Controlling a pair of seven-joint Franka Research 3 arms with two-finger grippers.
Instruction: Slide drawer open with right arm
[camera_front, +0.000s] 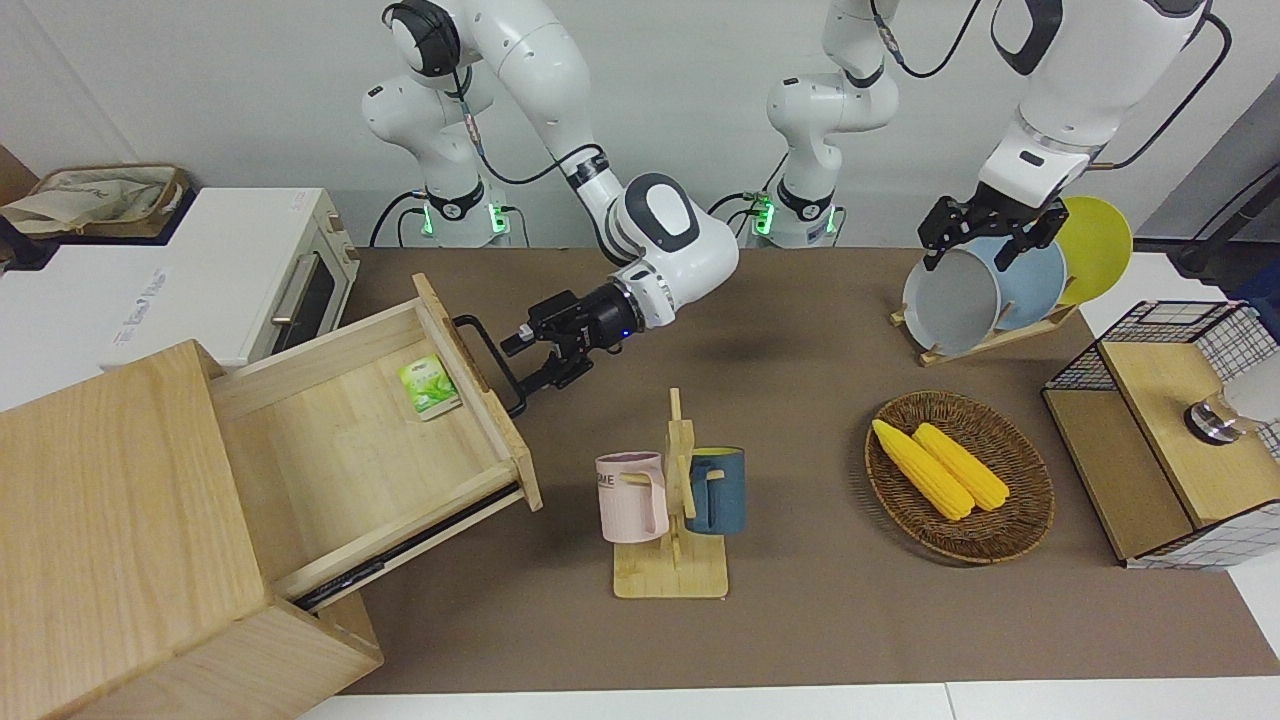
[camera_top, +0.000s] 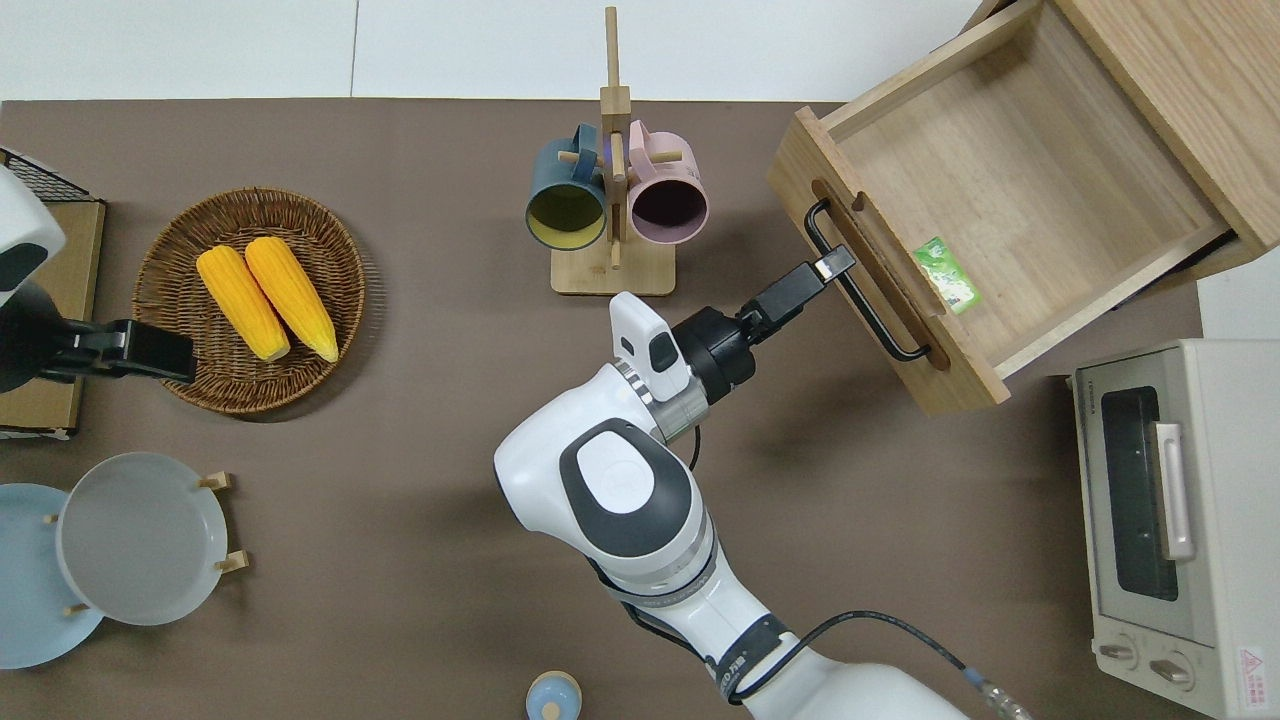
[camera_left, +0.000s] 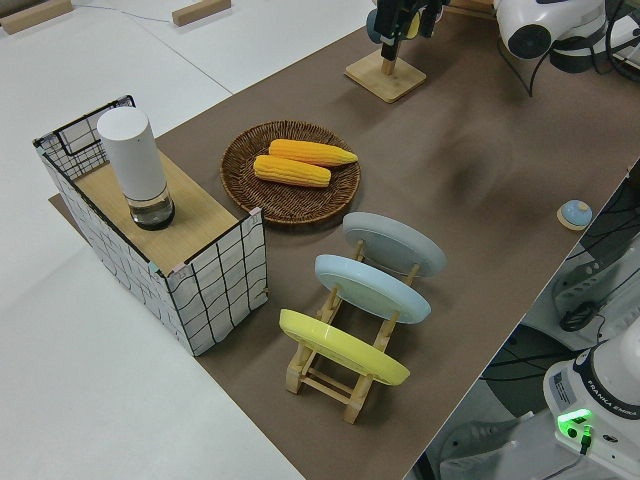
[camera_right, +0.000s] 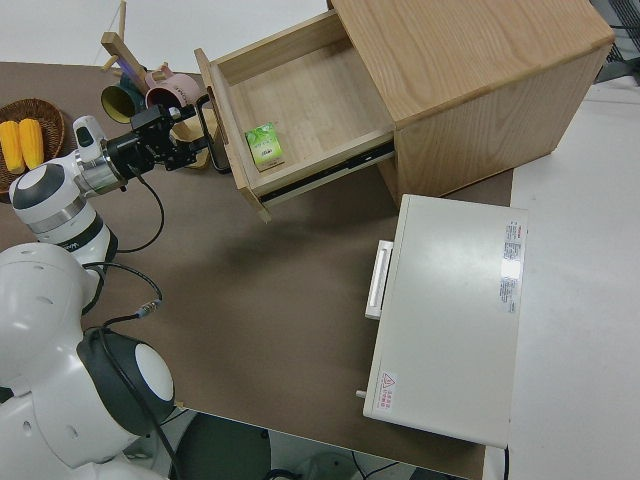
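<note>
The drawer (camera_top: 1010, 190) stands pulled well out of its pale wooden box (camera_front: 120, 540) at the right arm's end of the bench (camera_top: 400, 420), a green packet (camera_top: 946, 275) lying inside against the front panel. Its black bar handle (camera_top: 862, 295) runs from about 11 to 5 o'clock in the overhead view. The right arm's tool (camera_top: 822, 268) sits just off the bar, with the handle toward 2 o'clock from it; its fingers look spread and released, holding nothing. By my judgement the pull is done, so backing away toward 8 o'clock is what remains. The left arm is parked.
</note>
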